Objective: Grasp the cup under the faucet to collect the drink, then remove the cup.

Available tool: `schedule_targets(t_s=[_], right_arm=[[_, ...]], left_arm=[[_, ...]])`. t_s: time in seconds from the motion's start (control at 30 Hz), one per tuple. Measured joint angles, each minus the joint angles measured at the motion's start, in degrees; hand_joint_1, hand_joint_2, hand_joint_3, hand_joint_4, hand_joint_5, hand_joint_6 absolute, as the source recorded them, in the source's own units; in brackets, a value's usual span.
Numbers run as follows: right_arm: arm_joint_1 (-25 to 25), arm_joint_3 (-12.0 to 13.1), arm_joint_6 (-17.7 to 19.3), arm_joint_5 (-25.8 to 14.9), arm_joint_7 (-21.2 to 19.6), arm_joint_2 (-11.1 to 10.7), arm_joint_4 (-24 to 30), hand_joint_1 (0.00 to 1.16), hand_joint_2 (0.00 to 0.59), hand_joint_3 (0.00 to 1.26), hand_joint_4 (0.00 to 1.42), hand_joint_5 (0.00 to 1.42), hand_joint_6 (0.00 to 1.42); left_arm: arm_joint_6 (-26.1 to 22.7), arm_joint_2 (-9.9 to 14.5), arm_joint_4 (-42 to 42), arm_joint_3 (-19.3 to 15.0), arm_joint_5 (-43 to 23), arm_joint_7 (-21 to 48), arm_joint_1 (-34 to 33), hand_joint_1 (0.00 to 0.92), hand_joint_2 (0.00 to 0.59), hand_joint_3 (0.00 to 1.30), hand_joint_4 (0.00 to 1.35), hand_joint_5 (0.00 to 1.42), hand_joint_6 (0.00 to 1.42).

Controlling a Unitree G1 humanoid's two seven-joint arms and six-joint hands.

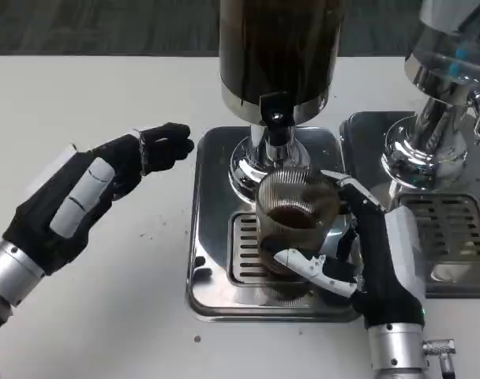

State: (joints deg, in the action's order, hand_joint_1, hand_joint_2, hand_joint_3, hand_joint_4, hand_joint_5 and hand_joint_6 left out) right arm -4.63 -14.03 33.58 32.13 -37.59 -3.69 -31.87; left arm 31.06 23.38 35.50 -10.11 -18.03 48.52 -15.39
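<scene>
A ribbed clear cup (294,219) with dark drink in its bottom is held over the drip grate (245,251), right below the black faucet (276,125) of the dark drink dispenser (278,49). My right hand (365,254) grips the cup from its right side, thumb across the front and fingers around the back. My left hand (106,180) hovers over the white table left of the dispenser's steel base (211,205), fingers stretched toward the faucet and holding nothing.
A second dispenser (448,55) with its own steel tray (449,229) stands close on the right, just beyond my right hand. White table (106,316) lies in front and to the left.
</scene>
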Motion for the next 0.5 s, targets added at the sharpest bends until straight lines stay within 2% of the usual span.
schedule_targets(t_s=[0.2,0.5], right_arm=[[3.97,1.05,0.24,0.25,-0.9,-1.27,5.57,0.77,0.206,0.62,0.74,0.88,1.23],[10.01,2.61,0.28,0.08,-0.48,-2.02,12.8,0.8,0.189,0.63,0.74,0.9,1.26]], left_arm=[[1.44,-0.38,0.73,0.1,0.73,0.0,-0.04,0.0,0.186,0.27,0.24,0.19,0.16],[4.81,-0.79,1.37,0.57,3.14,-0.51,0.0,0.0,0.187,0.27,0.24,0.19,0.16]])
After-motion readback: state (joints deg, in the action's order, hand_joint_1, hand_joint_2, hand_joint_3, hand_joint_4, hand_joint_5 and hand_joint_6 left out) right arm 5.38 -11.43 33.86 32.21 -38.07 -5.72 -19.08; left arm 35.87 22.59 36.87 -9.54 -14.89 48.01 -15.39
